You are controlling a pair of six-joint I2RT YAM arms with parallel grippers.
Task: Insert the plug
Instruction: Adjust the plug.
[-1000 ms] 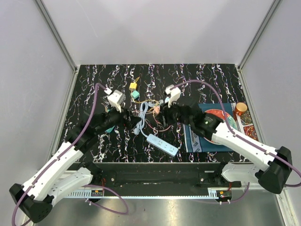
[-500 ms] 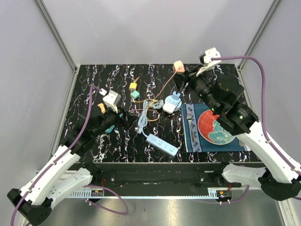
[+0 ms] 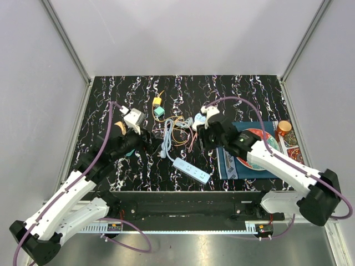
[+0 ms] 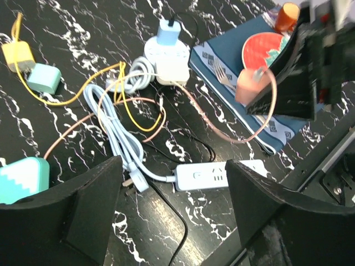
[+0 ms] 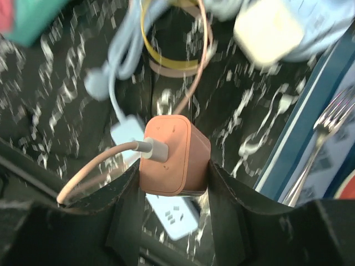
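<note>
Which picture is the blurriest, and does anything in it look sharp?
Right wrist view: the light blue cable and white adapter behind are smeared, yet the orange-pink charger between the fingers is crisp. Left wrist view: the white power strip looks sharp. Top view: evenly lit and sharp.

**Matt plastics on a veined, faintly shiny tabletop**

At the centre of the right wrist view, the salmon plug point(image 5: 175, 155) looked like smooth matt plastic, and its cable point(image 5: 94, 166) had a smooth rubbery sheath. The right gripper point(image 5: 173, 166) had black, matt, faintly grainy fingers point(image 5: 125, 210). The tabletop point(image 4: 83, 33) had a black, white-veined stone look. Lower centre of the left wrist view, the power strip point(image 4: 211, 176) was matt white plastic. Upper right, the blue mat point(image 4: 209, 55) looked like woven cloth and the fork point(image 4: 224, 77) like shiny metal.
</note>
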